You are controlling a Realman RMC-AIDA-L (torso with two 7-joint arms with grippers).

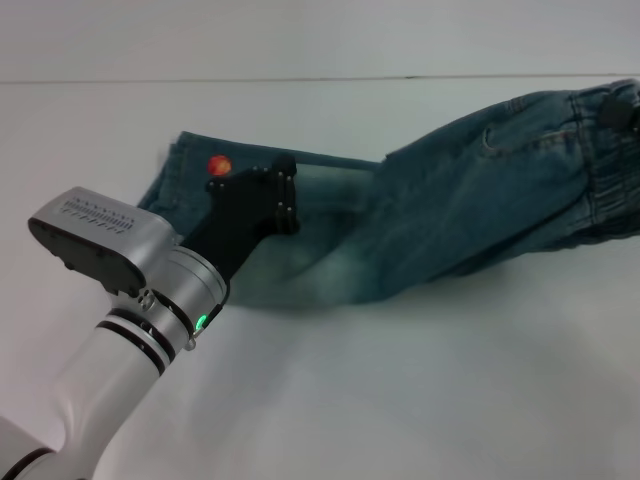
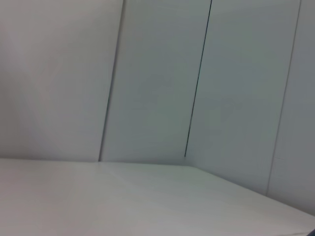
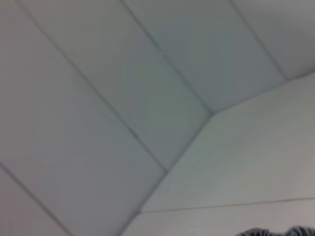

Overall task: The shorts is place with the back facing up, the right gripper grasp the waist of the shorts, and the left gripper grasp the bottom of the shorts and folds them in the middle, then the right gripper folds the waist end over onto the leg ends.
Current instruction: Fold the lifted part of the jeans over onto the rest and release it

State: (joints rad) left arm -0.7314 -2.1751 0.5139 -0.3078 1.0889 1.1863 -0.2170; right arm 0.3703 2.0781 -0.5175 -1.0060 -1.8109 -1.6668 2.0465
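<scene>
Already the shorts point(image 1: 430, 200) are lying half-doubled on the table point(image 1: 420, 390), waist end lifted at the far right. The left gripper point(image 1: 270, 195) is held above the shorts, just beside a red patch point(image 1: 219, 164); whether its fingers are gripping cloth I cannot tell. The right gripper point(image 1: 620, 105) is barely showing at the waistband, grip unclear. The lengthwise fold seems under way; next, both grippers need to carry their edge across together.

A bare, pale white counter point(image 2: 147, 201) fills the lower part of the left wrist view, meeting plain grey-white wall panels point(image 2: 152, 78) divided by thin dark vertical seams point(image 2: 199, 78).
</scene>
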